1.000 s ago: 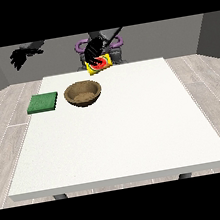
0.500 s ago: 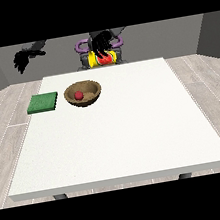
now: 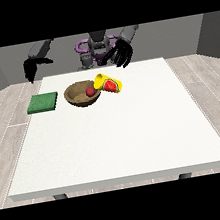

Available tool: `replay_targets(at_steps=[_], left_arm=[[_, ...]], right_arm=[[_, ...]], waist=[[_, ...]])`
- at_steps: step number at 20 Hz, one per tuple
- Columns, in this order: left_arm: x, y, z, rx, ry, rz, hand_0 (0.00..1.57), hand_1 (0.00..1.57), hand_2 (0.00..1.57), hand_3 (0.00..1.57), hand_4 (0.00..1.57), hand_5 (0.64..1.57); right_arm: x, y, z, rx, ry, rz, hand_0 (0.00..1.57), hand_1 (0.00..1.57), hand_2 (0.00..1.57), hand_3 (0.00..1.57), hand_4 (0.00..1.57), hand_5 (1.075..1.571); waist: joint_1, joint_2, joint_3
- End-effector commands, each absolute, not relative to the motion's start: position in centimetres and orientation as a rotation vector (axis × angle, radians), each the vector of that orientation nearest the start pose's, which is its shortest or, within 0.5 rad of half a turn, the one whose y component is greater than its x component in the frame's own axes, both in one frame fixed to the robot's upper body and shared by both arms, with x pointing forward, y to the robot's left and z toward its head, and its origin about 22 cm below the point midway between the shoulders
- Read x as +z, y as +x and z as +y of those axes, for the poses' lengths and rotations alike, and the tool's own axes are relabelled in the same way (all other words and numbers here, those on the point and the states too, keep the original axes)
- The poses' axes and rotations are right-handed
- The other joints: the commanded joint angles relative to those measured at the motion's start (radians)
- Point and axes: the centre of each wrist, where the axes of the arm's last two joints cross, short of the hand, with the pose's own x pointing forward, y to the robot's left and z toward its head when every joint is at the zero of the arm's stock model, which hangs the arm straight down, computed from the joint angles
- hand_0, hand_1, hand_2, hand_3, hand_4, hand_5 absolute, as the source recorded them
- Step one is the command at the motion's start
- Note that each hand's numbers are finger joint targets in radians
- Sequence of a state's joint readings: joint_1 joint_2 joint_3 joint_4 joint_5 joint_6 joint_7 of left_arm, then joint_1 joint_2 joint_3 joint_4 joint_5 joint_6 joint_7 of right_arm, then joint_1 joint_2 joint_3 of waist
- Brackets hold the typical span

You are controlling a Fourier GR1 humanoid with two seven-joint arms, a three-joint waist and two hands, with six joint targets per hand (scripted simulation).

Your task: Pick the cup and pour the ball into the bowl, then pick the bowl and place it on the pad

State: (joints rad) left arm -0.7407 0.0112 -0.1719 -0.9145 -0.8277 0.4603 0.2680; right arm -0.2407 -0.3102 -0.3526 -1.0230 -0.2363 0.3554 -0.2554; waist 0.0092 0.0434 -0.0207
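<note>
We see the red ball [image 3: 89,91] lying in the wooden bowl [image 3: 77,97] (pouring looks done), the yellow cup [image 3: 108,83] tipped beside it. Both hands [image 3: 121,55] [image 3: 30,71] hover empty, fingers relaxed. The bowl is not yet on the green pad [image 3: 42,103].

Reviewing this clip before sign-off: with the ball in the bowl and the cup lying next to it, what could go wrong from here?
1. The yellow cup lies on its side against the wooden bowl; lifting the bowl may nudge it so it rolls.
2. The red ball sits loose in the bowl; a tilted carry to the green pad could spill it.
3. Both hands are raised off the table; the hand at the view's right would pass over the cup to reach the bowl.
</note>
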Motion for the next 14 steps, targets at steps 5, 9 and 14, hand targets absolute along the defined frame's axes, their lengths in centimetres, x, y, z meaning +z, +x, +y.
replay_targets(at_steps=[5,9,14], left_arm=[[4.0,35.2,13.8,-0.211,0.276,-1.800,0.00,0.00,0.00,0.00,0.00,1.564],[3.1,34.6,14.6,-0.221,0.131,-1.853,0.00,0.00,0.00,0.00,0.00,1.564],[3.4,34.6,17.6,-0.250,0.122,-1.882,0.00,0.00,0.00,0.00,0.00,1.564]], right_arm=[[-0.6,31.5,-32.8,-0.131,0.009,-1.678,0.00,0.00,0.00,0.00,0.20,1.571],[-1.6,32.4,-28.4,-0.206,-0.003,-1.655,0.00,0.00,0.00,0.00,0.31,1.570],[-3.4,33.2,-28.3,-0.240,-0.034,-1.658,0.00,0.00,0.00,0.00,0.31,1.569]], waist=[[0.075,0.100,0.0103],[0.120,0.120,0.0188],[0.126,0.132,0.0210]])
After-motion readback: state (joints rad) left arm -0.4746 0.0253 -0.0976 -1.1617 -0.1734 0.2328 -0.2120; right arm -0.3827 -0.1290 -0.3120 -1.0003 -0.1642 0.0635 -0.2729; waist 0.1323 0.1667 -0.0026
